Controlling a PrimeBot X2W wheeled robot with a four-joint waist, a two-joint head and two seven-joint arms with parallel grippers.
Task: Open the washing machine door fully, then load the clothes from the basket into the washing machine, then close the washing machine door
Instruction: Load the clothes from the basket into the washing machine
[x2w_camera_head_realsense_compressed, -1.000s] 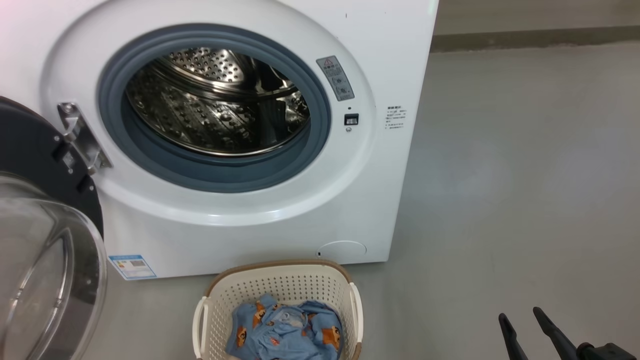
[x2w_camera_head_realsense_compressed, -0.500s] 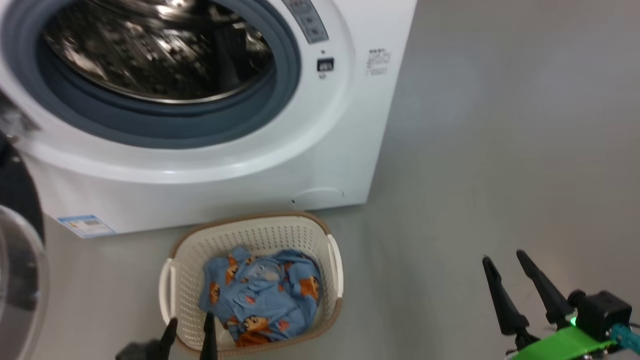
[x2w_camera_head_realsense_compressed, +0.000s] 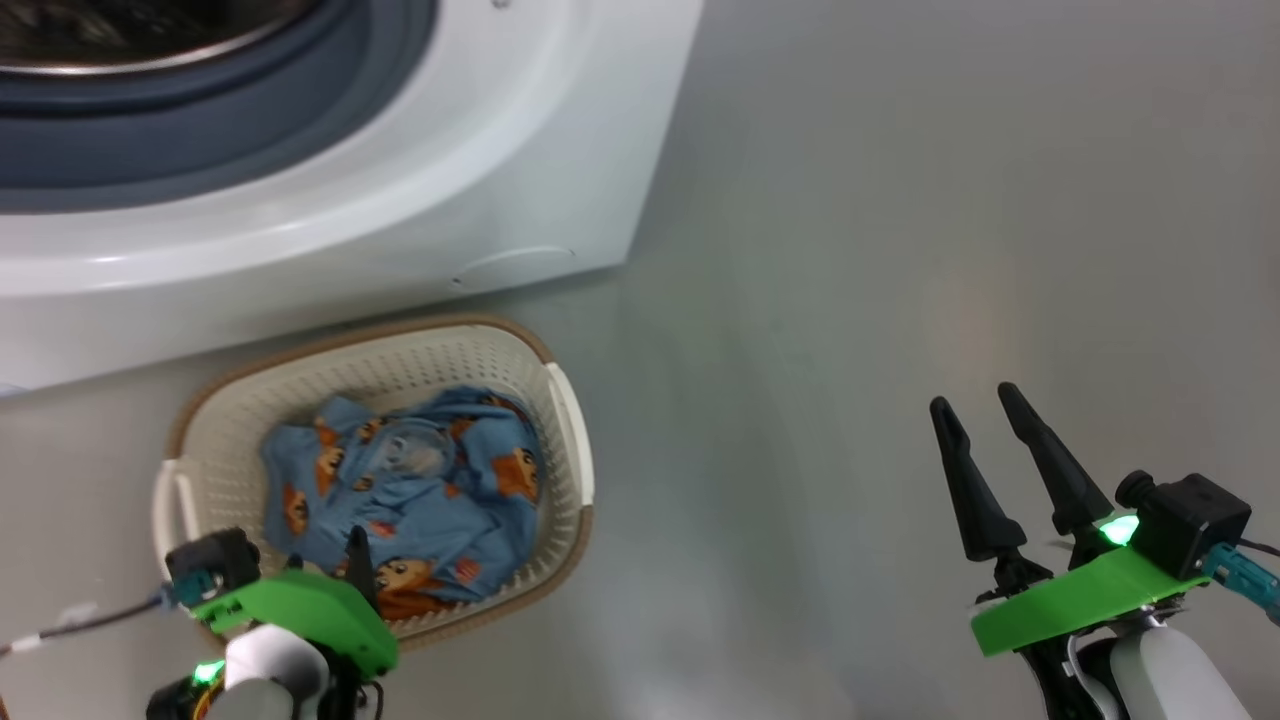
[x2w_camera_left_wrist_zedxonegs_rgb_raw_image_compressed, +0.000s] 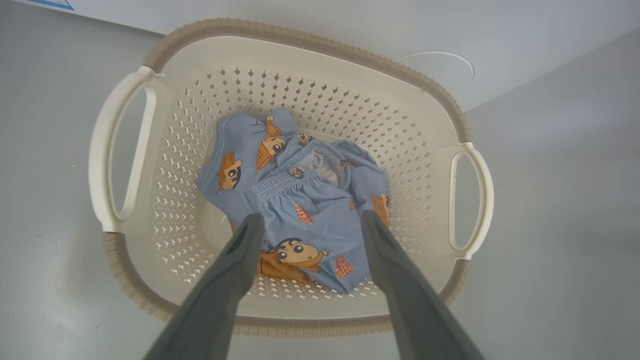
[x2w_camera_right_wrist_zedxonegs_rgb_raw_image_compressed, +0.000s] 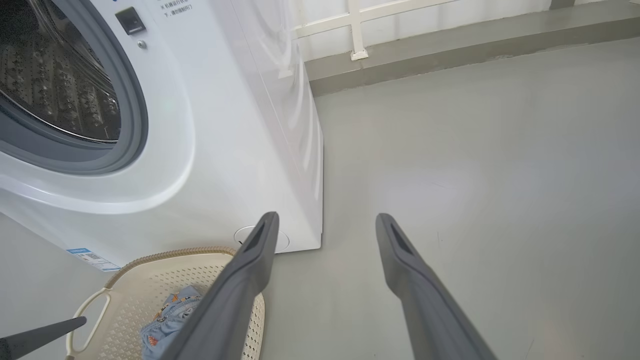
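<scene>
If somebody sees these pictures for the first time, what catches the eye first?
The light blue clothes with orange cartoon figures stand out, bundled in the cream basket on the grey floor before the white washing machine. The left gripper hangs open just above them; the right gripper is open over the floor further right.

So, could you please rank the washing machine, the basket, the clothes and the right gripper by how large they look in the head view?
1. washing machine, though cut off by the frame
2. basket
3. clothes
4. right gripper, smallest even though it is likely nearer the camera
</scene>
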